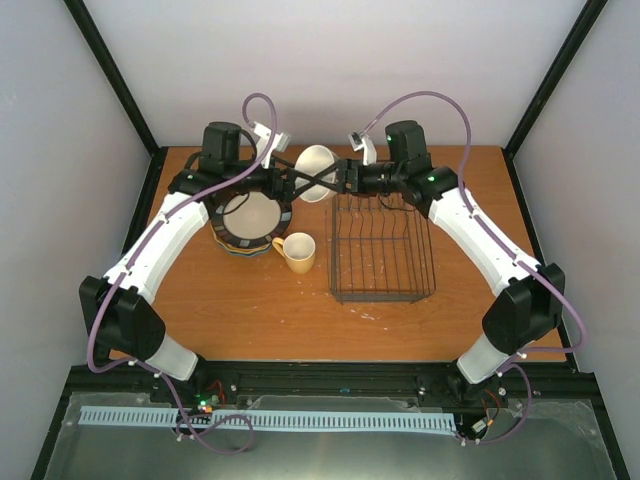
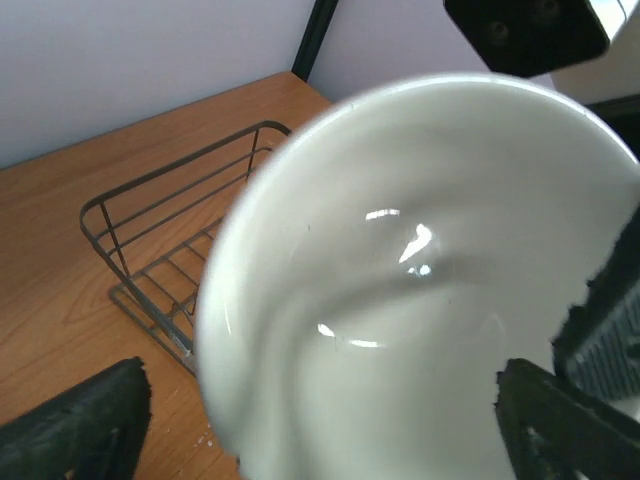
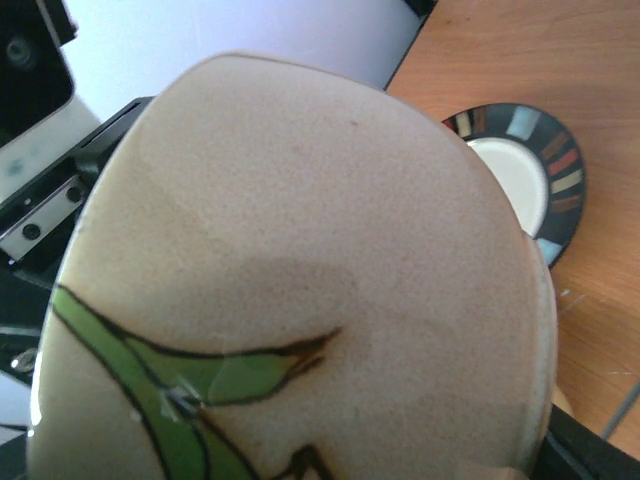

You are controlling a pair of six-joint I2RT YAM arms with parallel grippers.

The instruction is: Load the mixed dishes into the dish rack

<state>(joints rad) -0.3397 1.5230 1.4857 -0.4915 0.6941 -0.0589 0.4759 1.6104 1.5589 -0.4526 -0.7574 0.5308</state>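
A small cream bowl [image 1: 316,160] hangs tilted in the air at the back of the table, between both grippers. Its glossy inside [image 2: 400,300] fills the left wrist view. Its matt outside with a green leaf pattern [image 3: 300,250] fills the right wrist view. My left gripper [image 1: 298,183] is open, its fingers [image 2: 90,420] spread wide on either side of the bowl. My right gripper [image 1: 328,182] holds the bowl's rim, and its fingers are mostly hidden behind the bowl. The wire dish rack [image 1: 380,245] stands right of centre and holds nothing.
A stack of plates topped by the dark-rimmed cream plate [image 1: 250,220] sits left of centre; it also shows in the right wrist view [image 3: 520,170]. The yellow mug [image 1: 297,252] stands between the stack and the rack. The rack's corner [image 2: 160,250] lies below the bowl.
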